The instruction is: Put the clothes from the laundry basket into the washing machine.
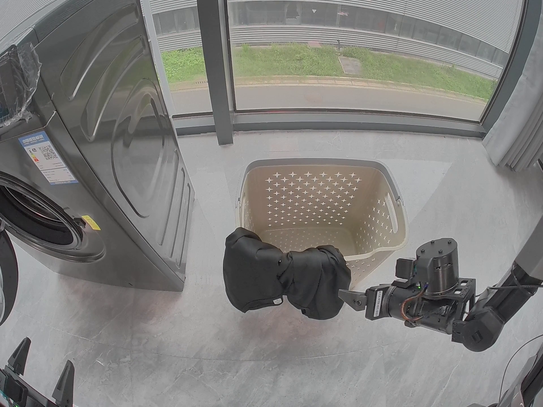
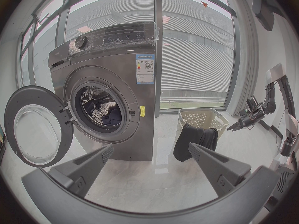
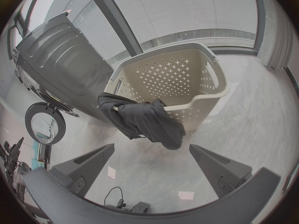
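Black garment [image 1: 283, 278] hangs over laundry basket's [image 1: 396, 210] near rim, long axis along it, just ahead of right gripper's [image 1: 352, 299] spread fingertips; left gripper [image 1: 46, 353], also spread, sits well apart.

The washing machine [image 1: 113, 142] runs off the head view at nine o'clock, its door [image 1: 7, 278] mostly cut away. The left end effector [image 1: 47, 353] is cut off at seven o'clock. A dark garment [image 1: 283, 278] hides the basket [image 1: 317, 163]'s near rim.

matt black cloth garment [image 1: 283, 278], perforated beige plastic laundry basket [image 1: 322, 168], smooth grey metal washing machine [image 1: 102, 114], polished floor [image 1: 198, 340].
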Controlling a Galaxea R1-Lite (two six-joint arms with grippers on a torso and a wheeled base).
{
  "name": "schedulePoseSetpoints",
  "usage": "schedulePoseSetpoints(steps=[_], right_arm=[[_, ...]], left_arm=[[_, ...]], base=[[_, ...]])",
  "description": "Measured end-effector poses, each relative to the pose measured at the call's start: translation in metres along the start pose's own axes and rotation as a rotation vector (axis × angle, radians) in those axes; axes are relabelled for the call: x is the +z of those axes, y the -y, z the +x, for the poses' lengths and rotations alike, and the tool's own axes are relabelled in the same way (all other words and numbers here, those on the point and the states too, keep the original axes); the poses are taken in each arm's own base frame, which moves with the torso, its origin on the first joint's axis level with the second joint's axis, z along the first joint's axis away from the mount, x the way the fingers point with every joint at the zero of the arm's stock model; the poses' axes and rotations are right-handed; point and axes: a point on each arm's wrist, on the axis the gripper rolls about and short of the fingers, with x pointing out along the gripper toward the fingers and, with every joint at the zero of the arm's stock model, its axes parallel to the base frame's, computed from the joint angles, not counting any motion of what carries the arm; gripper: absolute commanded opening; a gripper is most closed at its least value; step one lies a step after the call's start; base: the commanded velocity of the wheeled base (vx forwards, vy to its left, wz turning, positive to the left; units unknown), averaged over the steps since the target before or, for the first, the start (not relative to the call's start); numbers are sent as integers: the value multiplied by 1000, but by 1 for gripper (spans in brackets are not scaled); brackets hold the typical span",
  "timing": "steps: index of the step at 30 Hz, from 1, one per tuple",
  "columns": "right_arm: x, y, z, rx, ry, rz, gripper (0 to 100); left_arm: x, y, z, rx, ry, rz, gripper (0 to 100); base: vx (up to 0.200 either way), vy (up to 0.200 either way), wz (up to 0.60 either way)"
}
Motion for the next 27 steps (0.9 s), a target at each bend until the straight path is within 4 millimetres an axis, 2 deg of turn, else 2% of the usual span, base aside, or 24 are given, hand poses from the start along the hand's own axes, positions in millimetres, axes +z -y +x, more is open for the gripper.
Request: schedulePoseSetpoints(steps=[27], right_arm=[[-1,-9,92,-20,23,-4,100]], left_arm=[[0,0,0,0,0,1,100]], base=[[0,0,0]])
